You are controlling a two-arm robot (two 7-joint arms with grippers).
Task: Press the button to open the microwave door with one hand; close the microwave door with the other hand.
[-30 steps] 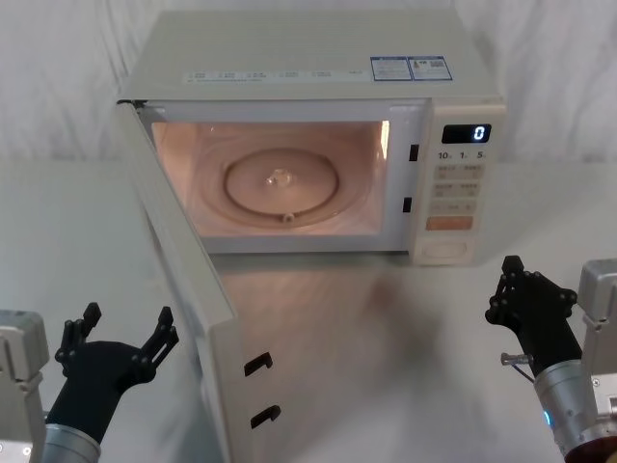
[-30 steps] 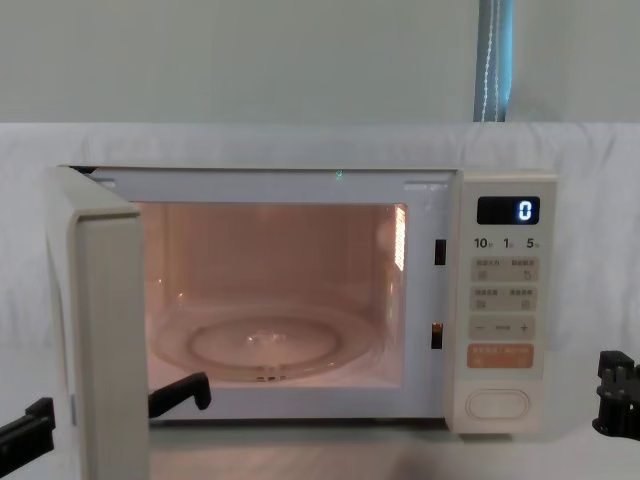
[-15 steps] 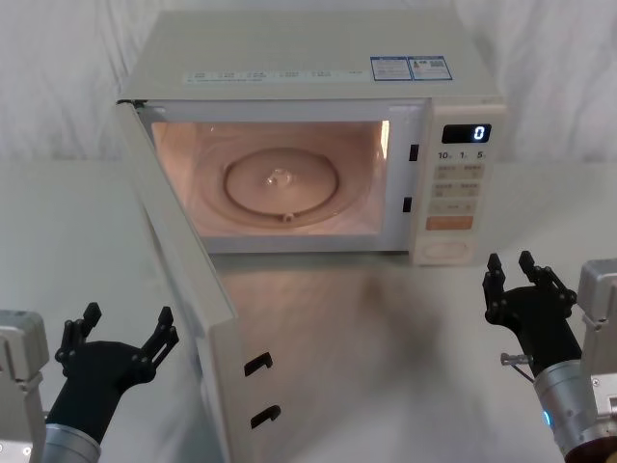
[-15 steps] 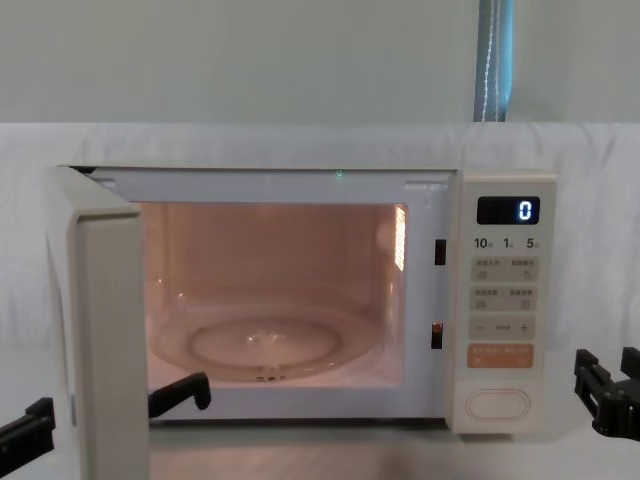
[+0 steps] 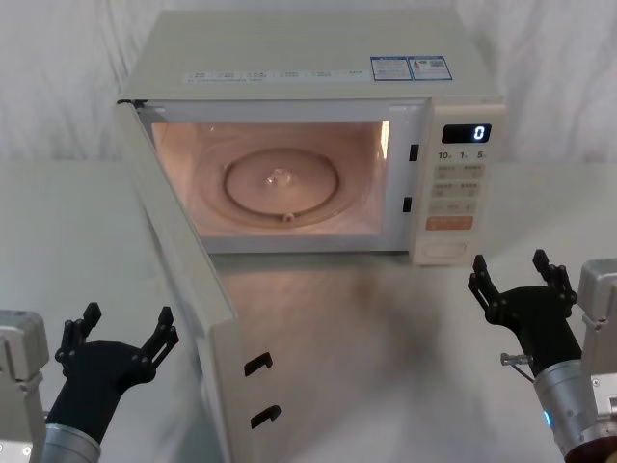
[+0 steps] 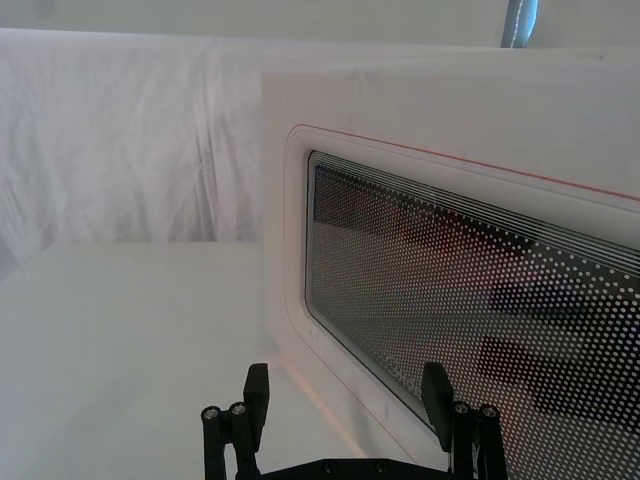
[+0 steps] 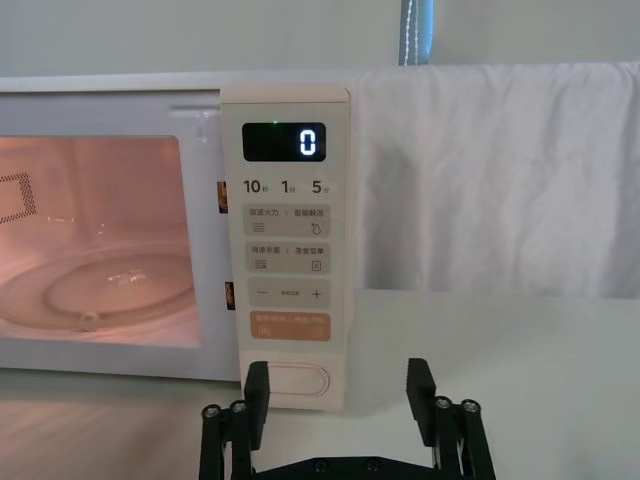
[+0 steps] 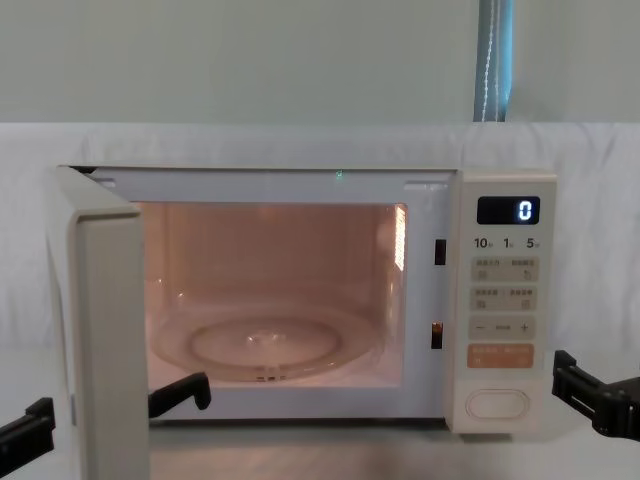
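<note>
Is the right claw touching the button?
Apart. In the head view, bare tabletop lies between the open right claw and the button; the right wrist view shows it short of the panel.

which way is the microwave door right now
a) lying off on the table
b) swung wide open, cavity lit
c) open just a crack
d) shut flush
b: the microwave door stands swung out on its hinge side, the lit cavity and its glass turntable fully exposed.

White wrinkled cloth (image 8: 250, 140) draped behind & over tabletop (image 5: 386, 328); pale grey-green wall (image 8: 250, 60) above w/ blue-grey vertical strip (image 8: 494, 60) at right; soft even light throughout
</note>
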